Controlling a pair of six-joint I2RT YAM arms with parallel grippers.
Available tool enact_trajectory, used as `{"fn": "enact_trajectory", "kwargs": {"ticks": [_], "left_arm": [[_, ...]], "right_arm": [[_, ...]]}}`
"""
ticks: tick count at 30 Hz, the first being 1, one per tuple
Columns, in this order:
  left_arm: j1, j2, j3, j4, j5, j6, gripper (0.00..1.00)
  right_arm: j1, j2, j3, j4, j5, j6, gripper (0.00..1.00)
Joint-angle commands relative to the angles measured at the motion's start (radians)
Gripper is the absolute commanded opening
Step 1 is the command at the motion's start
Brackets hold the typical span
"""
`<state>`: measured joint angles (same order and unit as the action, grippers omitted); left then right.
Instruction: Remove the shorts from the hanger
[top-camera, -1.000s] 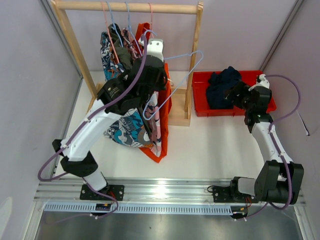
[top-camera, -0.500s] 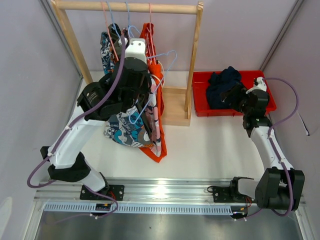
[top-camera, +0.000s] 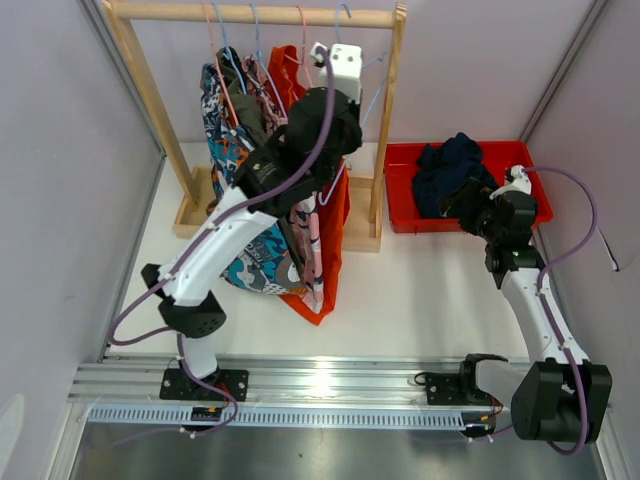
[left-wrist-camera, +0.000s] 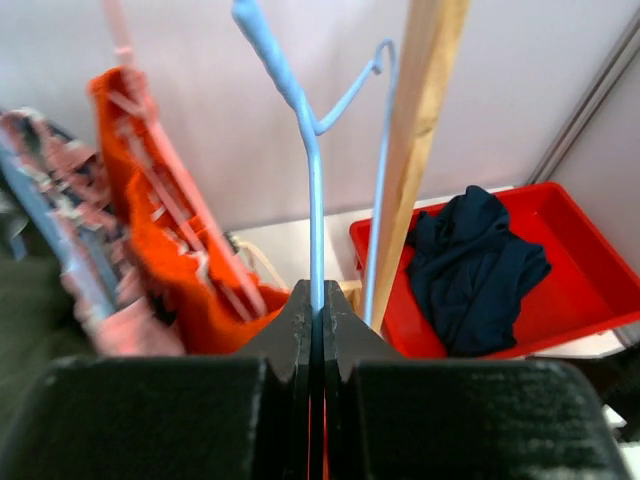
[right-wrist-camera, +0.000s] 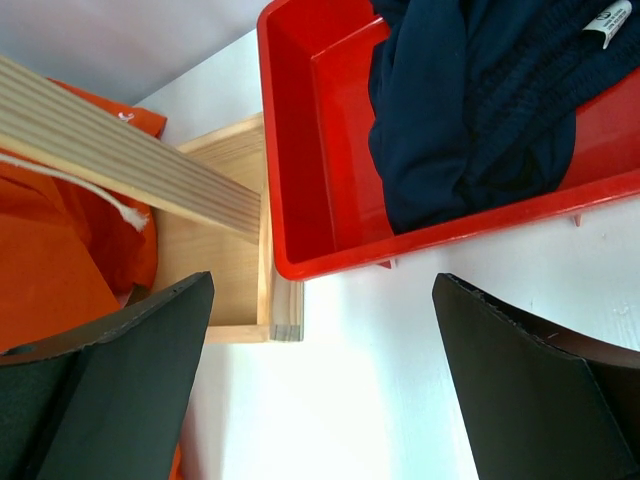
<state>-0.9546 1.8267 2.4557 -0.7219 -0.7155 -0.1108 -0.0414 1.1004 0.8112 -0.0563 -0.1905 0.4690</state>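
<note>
My left gripper (left-wrist-camera: 317, 305) is shut on the wire of a bare light-blue hanger (left-wrist-camera: 314, 180), held high beside the rack's right post (left-wrist-camera: 415, 150); the same hanger (top-camera: 374, 72) is up by the rod. Orange shorts (top-camera: 328, 255), pink patterned shorts (top-camera: 311, 240) and cartoon-print shorts (top-camera: 252, 270) hang from hangers on the rod (top-camera: 250, 14). Navy shorts (top-camera: 446, 170) lie crumpled in the red bin (top-camera: 530, 205). My right gripper (right-wrist-camera: 322, 300) is open and empty, over the white table just in front of the bin's near left corner (right-wrist-camera: 285, 255).
The wooden rack stands on a tray-like base (top-camera: 355, 228), and its right post (top-camera: 389, 110) rises between the hanging clothes and the bin. Grey walls close in both sides. A metal rail (top-camera: 330, 380) carries the arm bases.
My left arm has swung the empty blue hanger up and to the right, from in front of the hanging shorts to the rod's right end. The right arm shifted only slightly.
</note>
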Motion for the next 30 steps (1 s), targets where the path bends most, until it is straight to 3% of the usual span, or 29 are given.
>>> {"fn": "enact_trajectory", "kwargs": {"ticks": [1, 13, 18, 24, 30], "left_arm": [[0.004, 0.046, 0.025, 0.194, 0.042, 0.088, 0.00], [0.138, 0.161, 0.043, 0.391, 0.218, 0.059, 0.00], [0.218, 0.187, 0.046, 0.394, 0.405, -0.046, 0.00], [0.229, 0.256, 0.074, 0.424, 0.548, -0.058, 0.00], [0.228, 0.269, 0.046, 0.409, 0.587, -0.101, 0.00]], "right_arm": [[0.003, -0.059, -0.010, -0.010, -0.004, -0.018, 0.99], [0.038, -0.143, -0.078, 0.012, -0.035, 0.003, 0.99], [0.090, -0.145, -0.095, 0.029, -0.020, 0.005, 0.99], [0.126, -0.136, -0.112, 0.044, -0.001, 0.013, 0.99], [0.149, -0.140, -0.116, 0.038, 0.019, 0.007, 0.99]]}}
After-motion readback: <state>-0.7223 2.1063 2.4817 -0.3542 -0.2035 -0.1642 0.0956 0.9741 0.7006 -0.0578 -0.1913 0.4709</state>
